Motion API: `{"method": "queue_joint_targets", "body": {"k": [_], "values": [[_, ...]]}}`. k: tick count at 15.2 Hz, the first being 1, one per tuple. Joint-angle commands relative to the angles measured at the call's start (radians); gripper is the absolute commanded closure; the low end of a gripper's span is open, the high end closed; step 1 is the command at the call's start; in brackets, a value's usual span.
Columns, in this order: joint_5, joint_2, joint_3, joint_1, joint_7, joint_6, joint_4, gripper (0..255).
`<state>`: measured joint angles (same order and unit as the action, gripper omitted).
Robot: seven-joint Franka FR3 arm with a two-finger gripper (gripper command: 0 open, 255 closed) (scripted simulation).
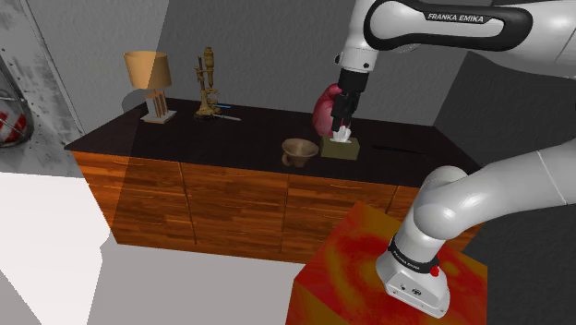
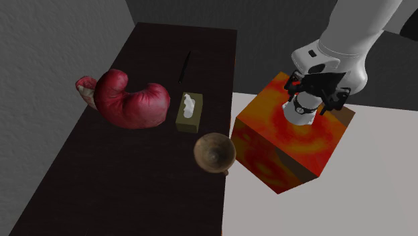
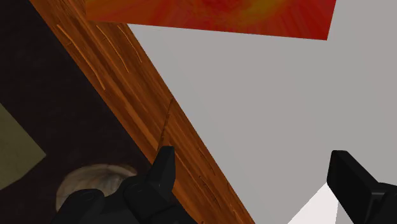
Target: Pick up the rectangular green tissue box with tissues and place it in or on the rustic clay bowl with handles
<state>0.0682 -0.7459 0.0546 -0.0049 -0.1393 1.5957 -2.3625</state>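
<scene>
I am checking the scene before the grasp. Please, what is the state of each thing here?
gripper: jaws apart, holding nothing.
tissue box: upright on the counter, tissue sticking out, not held.
bowl: upright, empty.
boxing glove: lying on the counter.
lamp: standing upright.

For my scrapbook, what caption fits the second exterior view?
Red boxing glove, tissue box and brown bowl on a dark counter beside the orange stand.

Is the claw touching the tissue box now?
Apart. The wrist view shows dark tabletop between the open claw and the box.
</scene>
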Motion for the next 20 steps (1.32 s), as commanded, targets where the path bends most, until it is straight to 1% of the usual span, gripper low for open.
{"method": "queue_joint_targets", "body": {"k": [1, 7, 12, 16, 20], "values": [[0.0, 0.0, 0.0, 0.0, 0.0, 0.0, 0.0, 0], [-0.033, 0.073, 0.181, -0.025, -0.214, 0.066, 0.012, 0], [-0.028, 0.187, 0.334, -0.025, -0.4, 0.115, 0.068, 0], [0.012, 0.312, 0.459, -0.01, -0.56, 0.141, 0.143, 0], [0.095, 0.474, 0.586, 0.012, -0.739, 0.144, 0.245, 0]]}}
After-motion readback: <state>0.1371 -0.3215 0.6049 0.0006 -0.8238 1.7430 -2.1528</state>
